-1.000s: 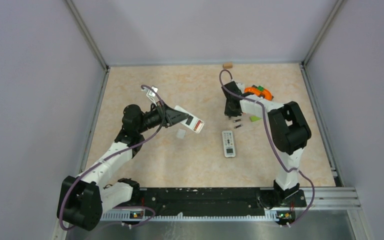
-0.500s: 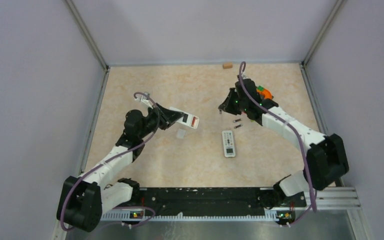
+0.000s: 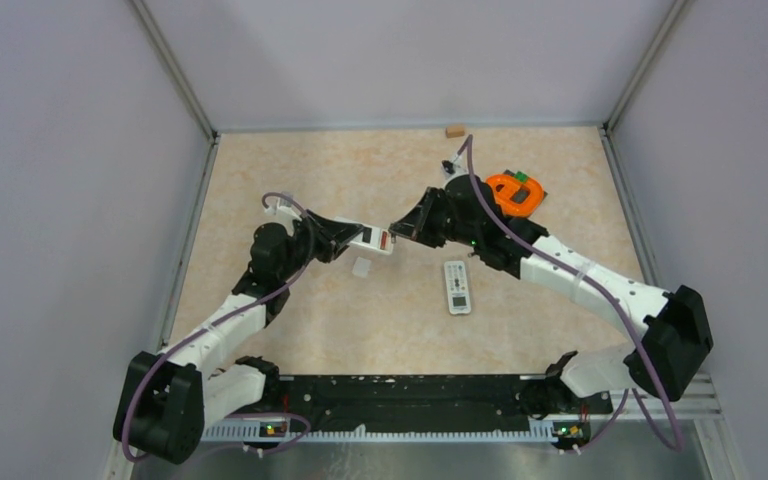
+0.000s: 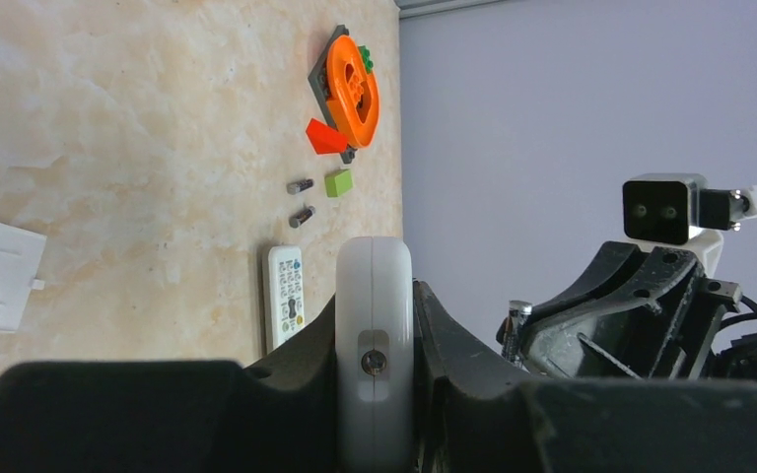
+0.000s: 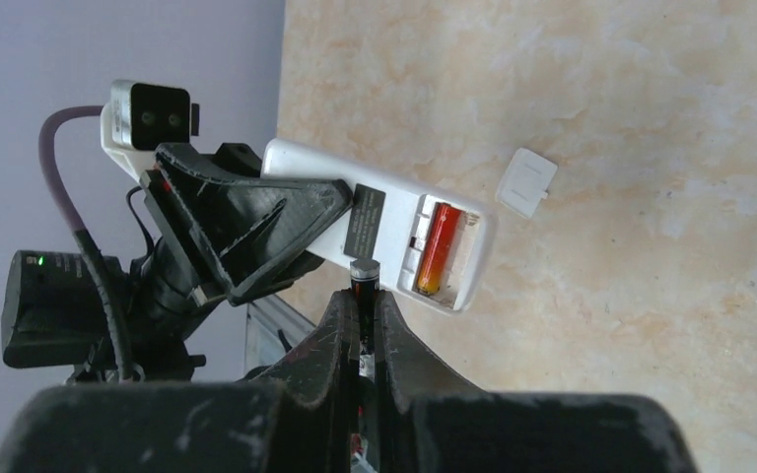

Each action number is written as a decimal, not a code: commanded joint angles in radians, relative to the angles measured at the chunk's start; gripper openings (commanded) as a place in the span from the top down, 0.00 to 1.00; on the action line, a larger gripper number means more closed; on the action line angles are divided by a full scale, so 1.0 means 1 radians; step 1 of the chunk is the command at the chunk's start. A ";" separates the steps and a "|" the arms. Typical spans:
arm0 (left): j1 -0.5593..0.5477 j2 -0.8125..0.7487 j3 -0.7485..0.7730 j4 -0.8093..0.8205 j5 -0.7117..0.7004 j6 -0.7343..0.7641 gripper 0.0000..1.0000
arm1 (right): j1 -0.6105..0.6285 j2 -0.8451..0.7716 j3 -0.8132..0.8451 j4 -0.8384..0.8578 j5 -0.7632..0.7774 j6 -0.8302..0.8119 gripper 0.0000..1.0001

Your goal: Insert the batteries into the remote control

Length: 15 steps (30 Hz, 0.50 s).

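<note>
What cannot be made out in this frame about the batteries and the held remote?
- Top external: the two loose batteries are hidden under the right arm; only the left wrist shows them.
- Left wrist: the held remote is end-on, its battery bay out of sight.
- Right wrist: polarity marks on the held battery and reddish battery are too small.

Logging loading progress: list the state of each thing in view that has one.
held remote, compartment open, raised off table
reddish battery, seated in that compartment
dark battery, pinched, outside compartment
battery cover, detached, flat on table
second remote, lying buttons-up
two loose batteries, lying on table
left gripper, shut on held remote
right gripper, shut on dark battery
</note>
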<state>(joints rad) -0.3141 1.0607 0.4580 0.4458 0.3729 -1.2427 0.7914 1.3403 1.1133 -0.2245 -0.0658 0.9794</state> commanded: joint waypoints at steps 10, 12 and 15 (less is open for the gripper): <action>-0.002 -0.002 0.025 0.093 0.025 -0.033 1.00 | 0.015 0.076 0.059 0.012 -0.009 0.051 0.98; -0.002 -0.003 0.021 0.109 0.028 -0.034 1.00 | 0.014 0.083 0.066 0.010 -0.014 0.051 0.97; -0.002 -0.003 0.012 0.135 0.029 -0.038 1.00 | 0.014 0.093 0.070 0.001 -0.012 0.054 0.95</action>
<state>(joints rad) -0.3141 1.0611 0.4580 0.4721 0.3847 -1.2663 0.7963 1.4204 1.1267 -0.2329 -0.0731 1.0191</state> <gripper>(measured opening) 0.256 0.044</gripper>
